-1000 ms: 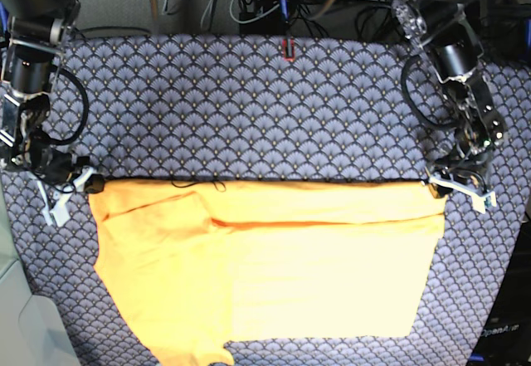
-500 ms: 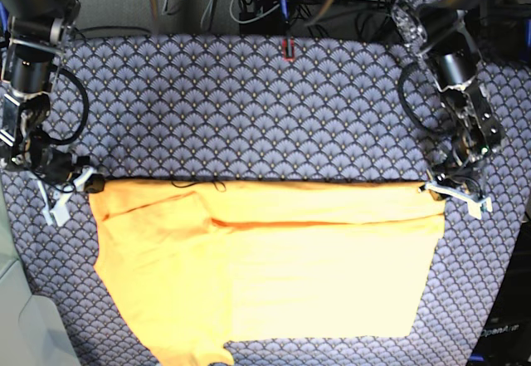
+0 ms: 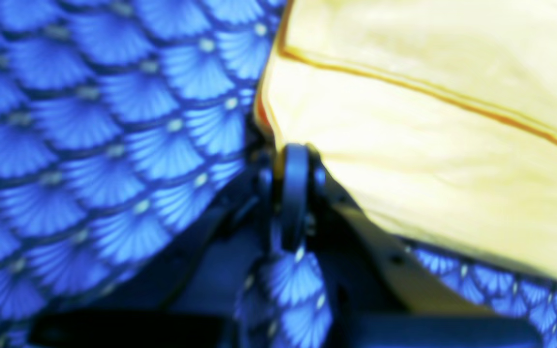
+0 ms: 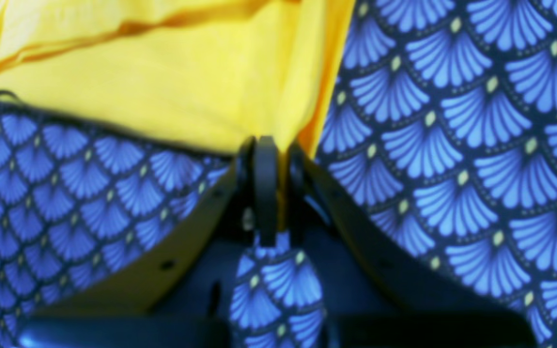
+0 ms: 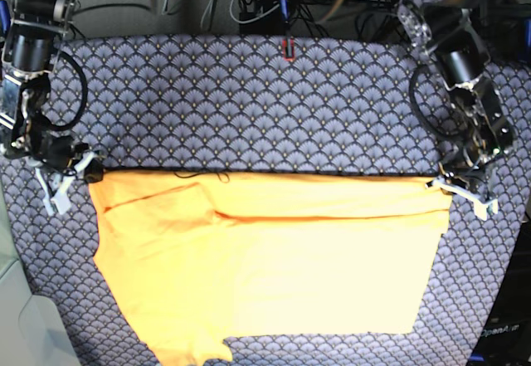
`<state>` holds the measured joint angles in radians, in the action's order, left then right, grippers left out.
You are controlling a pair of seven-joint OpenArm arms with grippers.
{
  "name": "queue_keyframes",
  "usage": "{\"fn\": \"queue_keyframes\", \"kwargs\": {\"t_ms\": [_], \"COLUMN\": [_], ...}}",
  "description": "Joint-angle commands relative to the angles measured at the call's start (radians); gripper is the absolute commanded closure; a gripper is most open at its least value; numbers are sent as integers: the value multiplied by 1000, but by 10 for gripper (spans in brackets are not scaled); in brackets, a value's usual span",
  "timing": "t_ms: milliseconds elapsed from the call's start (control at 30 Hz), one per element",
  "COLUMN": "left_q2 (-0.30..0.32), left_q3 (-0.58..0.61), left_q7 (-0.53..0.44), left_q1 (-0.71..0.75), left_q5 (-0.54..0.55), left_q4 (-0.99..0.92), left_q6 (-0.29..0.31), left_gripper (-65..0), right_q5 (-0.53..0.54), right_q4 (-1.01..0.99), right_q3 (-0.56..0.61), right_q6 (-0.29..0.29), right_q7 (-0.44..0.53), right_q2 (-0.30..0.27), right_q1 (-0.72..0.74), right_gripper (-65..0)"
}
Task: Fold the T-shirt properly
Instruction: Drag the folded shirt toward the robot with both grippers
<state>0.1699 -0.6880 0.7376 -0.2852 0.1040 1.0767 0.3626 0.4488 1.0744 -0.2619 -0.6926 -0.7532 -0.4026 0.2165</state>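
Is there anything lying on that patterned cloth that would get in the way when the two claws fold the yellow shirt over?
Nothing visible does. The left gripper and right gripper are each shut on a far corner of the T-shirt, and the patterned cloth around it shows bare.

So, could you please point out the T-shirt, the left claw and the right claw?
T-shirt (image 5: 274, 258), base view, middle of the body.
Left claw (image 3: 294, 159), left wrist view, between its fingertips.
Right claw (image 4: 271, 150), right wrist view, between its fingertips.

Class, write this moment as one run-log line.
left end effector: shut on T-shirt corner | right end effector: shut on opposite corner | shirt: flat on patterned cloth
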Motion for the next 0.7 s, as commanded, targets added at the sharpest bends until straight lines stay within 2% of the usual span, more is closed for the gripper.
{"fn": "queue_keyframes", "kwargs": {"t_ms": [0, 100, 200, 433, 567, 667], "left_q2": [15, -3, -5, -5, -5, -5], "left_q3": [-2, -2, -2, -2, -2, -2], "left_q7": [3, 64, 79, 112, 150, 175], "left_q1": [-4, 48, 105, 171, 217, 263], "left_q5": [-2, -2, -2, -2, 4, 50], "left_q4": [76, 194, 280, 333, 408, 475], "left_q6": [-1, -1, 0, 0, 0, 0], "left_gripper": [0, 0, 0, 0, 0, 0], "right_q5": [17, 17, 18, 18, 18, 18], "right_q4": [46, 106, 152, 353, 461, 494], "right_q3": [-7, -7, -7, -14, -76, -121], "right_q6": [-6, -6, -6, -6, -6, -6], "right_q7": [21, 21, 21, 22, 28, 28], "right_q2": [-20, -20, -20, -20, 8, 15], "right_q1": [2, -45, -91, -263, -360, -412], "right_gripper": [0, 0, 0, 0, 0, 0]}}
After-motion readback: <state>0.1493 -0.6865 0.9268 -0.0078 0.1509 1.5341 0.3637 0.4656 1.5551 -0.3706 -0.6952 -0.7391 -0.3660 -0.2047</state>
